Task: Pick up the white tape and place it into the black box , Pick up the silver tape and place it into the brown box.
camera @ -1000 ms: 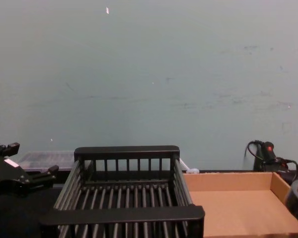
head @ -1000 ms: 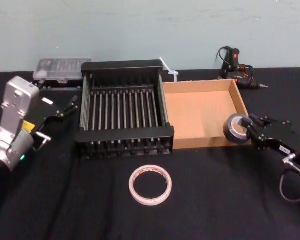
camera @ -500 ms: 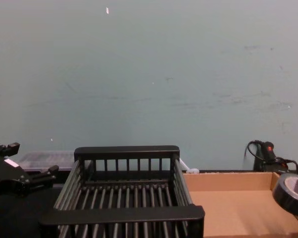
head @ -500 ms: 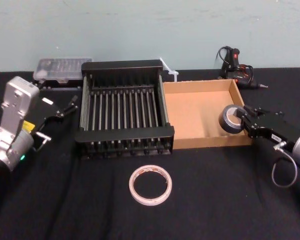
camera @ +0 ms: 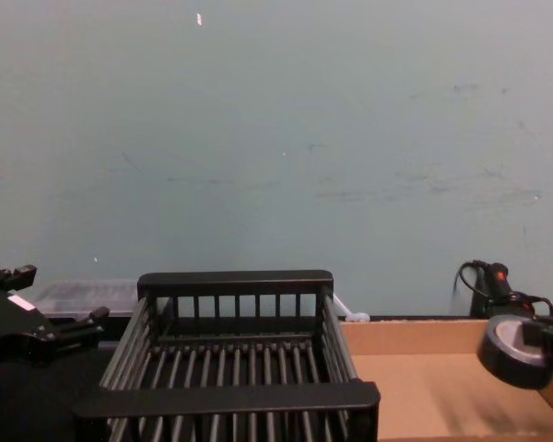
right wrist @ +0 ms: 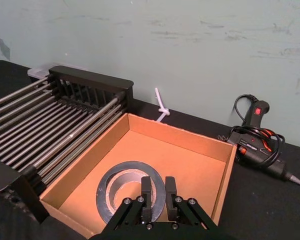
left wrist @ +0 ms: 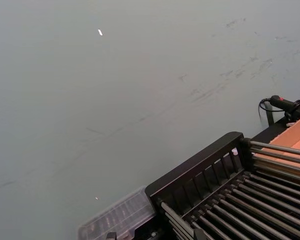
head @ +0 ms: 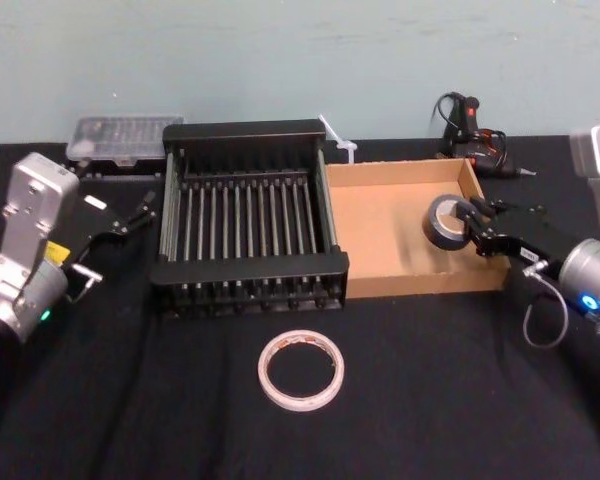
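The silver tape [head: 444, 222] is a thick dark grey roll, and my right gripper [head: 469, 228] is shut on its rim. It hangs tilted above the right part of the brown box [head: 385, 235], clear of the cardboard floor [camera: 424, 391]. The right wrist view looks down on the silver tape [right wrist: 127, 192], pinched at its near wall between the fingers [right wrist: 146, 186]. The white tape [head: 300, 370] lies flat on the black cloth in front of the black box [head: 248, 268]. My left gripper [head: 120, 235] hangs open, left of the black box.
A clear plastic parts case [head: 123, 135] sits behind the black box's left corner. A black glue gun [head: 472, 135] with a coiled cord lies behind the brown box. A white cable tie [head: 338, 140] lies between the boxes at the back. The green wall stands close behind.
My right gripper carried the silver tape leftward and farther back, from the brown box's right front corner to over its inside. The left arm and the white tape stayed still.
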